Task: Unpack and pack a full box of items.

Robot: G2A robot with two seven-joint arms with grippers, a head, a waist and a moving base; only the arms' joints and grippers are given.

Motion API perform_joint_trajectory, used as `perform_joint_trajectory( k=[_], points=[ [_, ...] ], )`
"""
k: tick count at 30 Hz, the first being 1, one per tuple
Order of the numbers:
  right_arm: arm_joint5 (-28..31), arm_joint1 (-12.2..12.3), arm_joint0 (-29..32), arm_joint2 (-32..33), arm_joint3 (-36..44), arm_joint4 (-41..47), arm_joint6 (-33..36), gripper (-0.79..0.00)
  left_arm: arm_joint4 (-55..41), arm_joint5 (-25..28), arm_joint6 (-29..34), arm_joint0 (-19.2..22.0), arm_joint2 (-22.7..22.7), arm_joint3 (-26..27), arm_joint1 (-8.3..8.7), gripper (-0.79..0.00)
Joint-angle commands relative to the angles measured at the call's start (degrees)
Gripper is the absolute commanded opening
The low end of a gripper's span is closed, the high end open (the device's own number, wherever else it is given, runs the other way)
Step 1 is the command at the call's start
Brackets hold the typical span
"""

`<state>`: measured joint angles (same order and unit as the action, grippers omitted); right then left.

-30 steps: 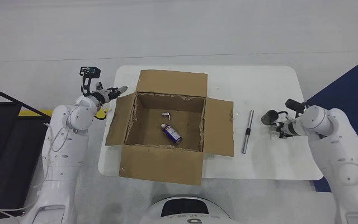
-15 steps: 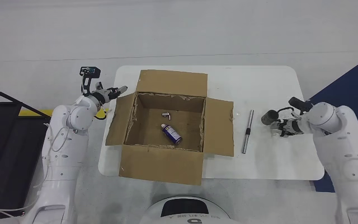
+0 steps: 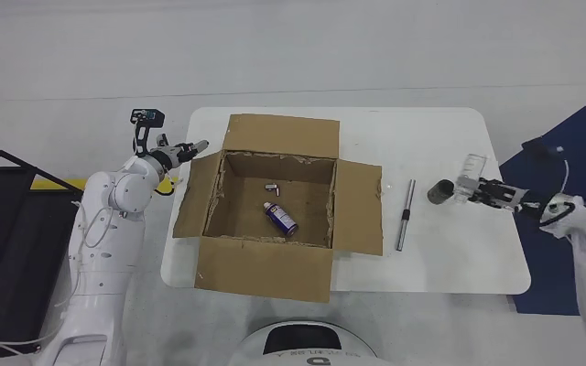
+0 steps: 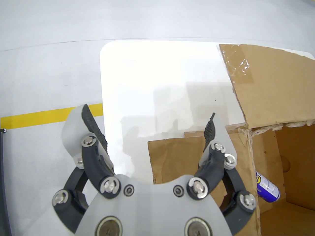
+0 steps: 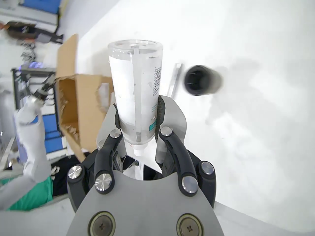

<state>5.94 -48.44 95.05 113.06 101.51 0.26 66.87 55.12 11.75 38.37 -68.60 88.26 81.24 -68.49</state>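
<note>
Got a clear bottle (image 5: pixel 135 87) clamped tight in the right gripper (image 5: pixel 138 110), neck end down in the pincer, base poking out toward the table's back edge, well off past the box's right flap. Out on the table (image 3: pixel 439 265) too: black cylinder (image 3: pixel 440 192) just beside the bottle, metal rod (image 3: pixel 406 215) nearer that flap. Inside the box: blue spray can (image 3: pixel 281 218) plus some small bit (image 3: pixel 271 189). Left gripper (image 4: pixel 149 111) spread wide apart, hovering by the box's left flap

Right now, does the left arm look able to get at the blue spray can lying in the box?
Probably yes. The left claw is open and empty beside the cardboard box, whose flaps are folded out, and nothing covers the spray can.
</note>
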Motion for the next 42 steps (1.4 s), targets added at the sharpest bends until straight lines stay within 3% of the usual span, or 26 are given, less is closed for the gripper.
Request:
perform_joint_trajectory(
  k=[1,6,11,16,23,24,27,30,32,33,34,38,42],
  points=[
    [1.51,-0.07,0.14,-2.59,4.31,1.52,1.05,-0.785,0.00,0.00,0.00,0.00,0.00,0.00,0.00,0.000],
    [-0.62,-0.12,-6.61,-15.53,12.03,-1.87,2.62,-0.785,0.00,0.00,0.00,0.00,0.00,0.00,0.00,0.000],
    [-6.33,-1.33,-19.08,-32.90,11.38,-6.40,1.55,-0.785,0.00,0.00,0.00,0.00,0.00,0.00,0.00,0.000],
    [-14.30,-4.11,-29.77,-50.38,9.95,-12.39,-2.46,-0.785,0.00,0.00,0.00,0.00,0.00,0.00,0.00,0.000],
    [-23.38,-8.35,-40.88,-68.42,5.32,-24.46,-4.02,-0.785,0.00,0.00,0.00,0.00,0.00,0.00,0.00,0.000],
    [-24.76,-9.06,-42.29,-71.02,4.77,-26.86,-3.80,-0.668,0.00,0.00,0.00,0.00,0.00,0.00,0.00,0.000],
    [-29.19,-11.40,-45.78,-77.20,2.94,-31.05,-4.04,-0.563,0.00,0.00,0.00,0.00,0.00,0.00,0.00,0.000],
    [-32.41,-13.48,-48.38,-80.94,1.34,-33.11,-5.02,-0.523,0.00,0.00,0.00,0.00,0.00,0.00,0.00,0.000],
    [-33.92,-14.49,-49.42,-82.15,0.77,-33.61,-5.70,-0.419,0.00,0.00,0.00,0.00,0.00,0.00,0.00,0.000],
    [-34.53,-14.85,-49.72,-82.39,0.80,-33.70,-6.00,-0.157,0.00,0.00,0.00,0.00,0.00,0.00,0.00,0.000],
    [-35.02,-15.11,-49.87,-82.40,1.00,-33.66,-6.29,0.000,0.00,0.00,0.00,0.00,0.00,0.00,0.00,0.000],
    [-35.91,-15.03,-48.78,-81.05,4.60,-34.86,-7.58,0.000,0.00,0.00,0.00,0.00,0.00,0.00,0.00,0.000],
    [-36.07,-13.03,-44.37,-75.04,11.83,-35.47,-8.61,0.000,0.00,0.00,0.00,0.00,0.00,0.00,0.00,0.000]
  ],
)
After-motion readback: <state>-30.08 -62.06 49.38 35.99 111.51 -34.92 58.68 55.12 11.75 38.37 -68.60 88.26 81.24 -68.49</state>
